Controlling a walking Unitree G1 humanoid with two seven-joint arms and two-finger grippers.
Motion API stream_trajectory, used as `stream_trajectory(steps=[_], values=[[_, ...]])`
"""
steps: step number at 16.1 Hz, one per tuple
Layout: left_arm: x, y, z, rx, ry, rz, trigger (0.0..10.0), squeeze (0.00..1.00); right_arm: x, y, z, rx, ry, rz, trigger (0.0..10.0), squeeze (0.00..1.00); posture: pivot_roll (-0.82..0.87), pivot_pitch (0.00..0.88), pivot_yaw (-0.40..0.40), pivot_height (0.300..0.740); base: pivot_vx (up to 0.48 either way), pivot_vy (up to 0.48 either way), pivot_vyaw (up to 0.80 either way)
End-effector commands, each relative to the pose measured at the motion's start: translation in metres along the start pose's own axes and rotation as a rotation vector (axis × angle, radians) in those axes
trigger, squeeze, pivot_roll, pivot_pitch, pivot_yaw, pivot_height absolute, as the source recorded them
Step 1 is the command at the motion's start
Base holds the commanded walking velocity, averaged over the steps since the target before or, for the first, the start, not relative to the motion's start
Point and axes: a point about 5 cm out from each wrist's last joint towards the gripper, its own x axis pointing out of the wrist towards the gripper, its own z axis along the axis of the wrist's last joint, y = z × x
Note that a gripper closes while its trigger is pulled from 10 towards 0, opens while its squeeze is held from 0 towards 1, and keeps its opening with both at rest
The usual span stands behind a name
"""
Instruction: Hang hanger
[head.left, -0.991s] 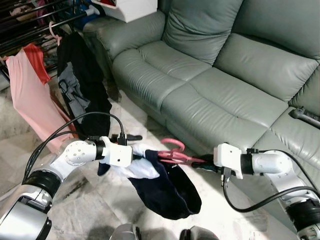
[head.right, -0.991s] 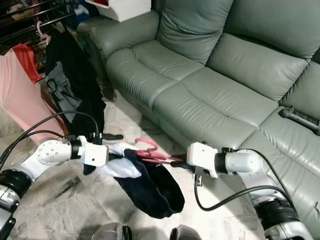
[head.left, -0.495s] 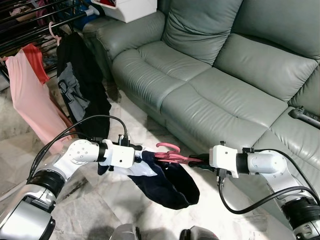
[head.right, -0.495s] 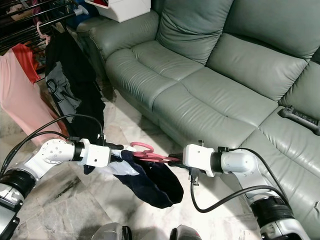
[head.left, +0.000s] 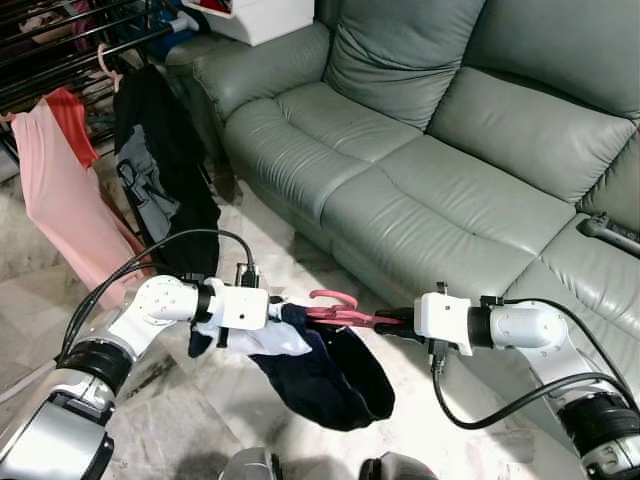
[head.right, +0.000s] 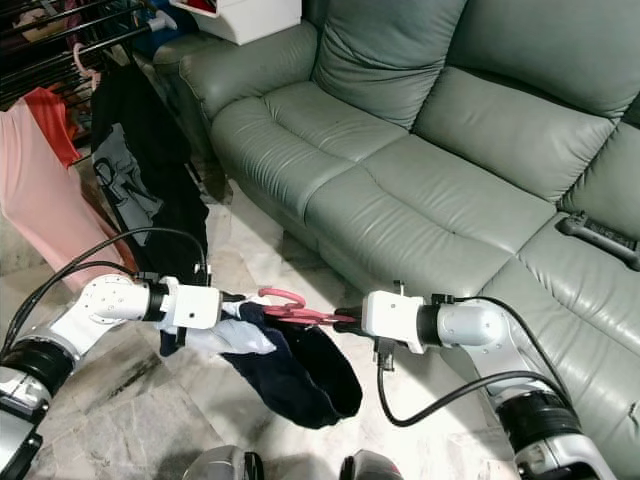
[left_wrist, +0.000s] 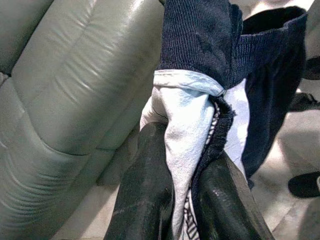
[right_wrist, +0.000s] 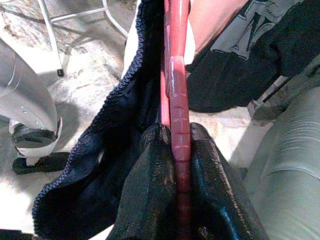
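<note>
Since a second ago I've drawn both arms a little closer together. My right gripper (right_wrist: 177, 150) is clamped on the pink hanger (head.left: 340, 312); my left gripper (left_wrist: 182, 180) pinches the navy garment (head.left: 325, 375) draped on it, low at my 6 o'clock before the sofa (head.left: 420, 170). Nothing's hung yet: the clothes rack (head.left: 70, 50) waits at 10 o'clock, well apart.

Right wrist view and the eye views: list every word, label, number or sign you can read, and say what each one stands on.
Black T-shirt, grey print panel, right wrist view: large dark letters, cut off and partly folded away; not readable as a word.
Same black T-shirt hanging on the drying rack, left eye view: dark marks on the grey panel, too small to read.
White box by the sofa: no text can be made out.
Pink hanger, dark garment: no text.
</note>
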Motion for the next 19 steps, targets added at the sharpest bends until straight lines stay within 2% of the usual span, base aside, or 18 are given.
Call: stream_trajectory(steps=[1, 2, 3, 4, 6, 8, 9, 11, 12, 13, 14, 15, 16, 17, 19], values=[[0.000, -0.003, 0.001, -0.006, -0.011, -0.015, 0.0, 0.00, 0.005, -0.007, 0.009, -0.045, -0.039, -0.018, 10.0, 0.00, -0.03, 0.054, 0.055, 0.740, 0.000, 0.000, 0.00], [0.000, -0.004, 0.000, -0.016, -0.010, -0.023, 0.0, 0.00, 0.005, -0.007, 0.009, -0.046, -0.038, -0.020, 10.0, 0.00, -0.03, 0.048, 0.054, 0.740, 0.000, 0.000, 0.00], [0.000, -0.006, -0.001, -0.026, -0.007, -0.028, 0.0, 0.00, 0.005, -0.008, 0.009, -0.040, -0.038, -0.021, 10.0, 0.64, -0.03, 0.048, 0.054, 0.740, 0.000, 0.000, 0.00], [-0.002, -0.006, -0.003, -0.032, 0.003, -0.025, 0.0, 0.00, 0.004, -0.008, 0.009, -0.002, -0.047, 0.000, 10.0, 1.00, -0.03, 0.047, 0.056, 0.740, 0.000, 0.000, 0.00], [-0.004, -0.005, -0.008, -0.056, 0.028, 0.002, 0.0, 0.00, 0.000, -0.011, 0.012, 0.047, -0.062, 0.012, 10.0, 1.00, -0.03, 0.047, 0.056, 0.740, 0.000, 0.000, 0.00], [-0.010, -0.001, -0.021, -0.114, 0.104, 0.082, 0.0, 0.00, -0.015, -0.033, 0.024, 0.082, -0.092, -0.040, 10.0, 1.00, -0.04, 0.051, 0.054, 0.740, 0.000, 0.000, 0.00], [-0.014, -0.001, -0.028, -0.133, 0.143, 0.111, 0.0, 0.00, -0.025, -0.051, 0.031, 0.060, -0.109, -0.126, 10.0, 1.00, -0.04, 0.055, 0.054, 0.740, 0.000, 0.000, 0.00], [-0.017, -0.003, -0.035, -0.208, 0.158, 0.159, 0.0, 0.00, -0.041, -0.077, 0.041, 0.039, -0.144, -0.266, 10.0, 1.00, -0.04, 0.055, 0.054, 0.740, 0.000, 0.000, 0.00], [-0.018, -0.004, -0.038, -0.265, 0.159, 0.199, 0.0, 0.00, -0.049, -0.091, 0.048, 0.053, -0.189, -0.361, 10.0, 1.00, -0.05, 0.057, 0.054, 0.740, 0.000, 0.000, 0.00], [-0.019, -0.005, -0.044, -0.331, 0.172, 0.252, 0.0, 0.00, -0.057, -0.102, 0.056, 0.117, -0.265, -0.436, 10.0, 1.00, -0.05, 0.057, 0.052, 0.740, 0.000, 0.000, 0.00], [-0.020, -0.005, -0.046, -0.345, 0.178, 0.266, 0.0, 0.00, -0.058, -0.104, 0.058, 0.138, -0.289, -0.449, 10.0, 1.00, -0.05, 0.057, 0.052, 0.740, 0.000, 0.000, 0.00], [-0.023, 0.001, -0.049, -0.425, 0.169, 0.375, 0.0, 0.00, -0.062, -0.106, 0.063, 0.242, -0.391, -0.491, 10.0, 1.00, -0.04, 0.059, 0.052, 0.740, 0.000, 0.000, 0.00], [-0.025, 0.007, -0.048, -0.467, 0.134, 0.433, 0.0, 0.00, -0.062, -0.100, 0.062, 0.300, -0.430, -0.483, 10.0, 1.00, -0.05, 0.062, 0.050, 0.740, 0.000, 0.000, 0.00], [-0.029, 0.016, -0.044, -0.517, 0.068, 0.498, 0.0, 0.00, -0.058, -0.088, 0.058, 0.391, -0.462, -0.472, 10.0, 1.00, -0.04, 0.065, 0.052, 0.740, 0.000, 0.000, 0.00], [-0.034, 0.025, -0.042, -0.577, 0.014, 0.560, 0.0, 0.00, -0.050, -0.070, 0.048, 0.515, -0.488, -0.449, 10.0, 1.00, -0.04, 0.067, 0.056, 0.740, 0.000, 0.000, 0.00]])
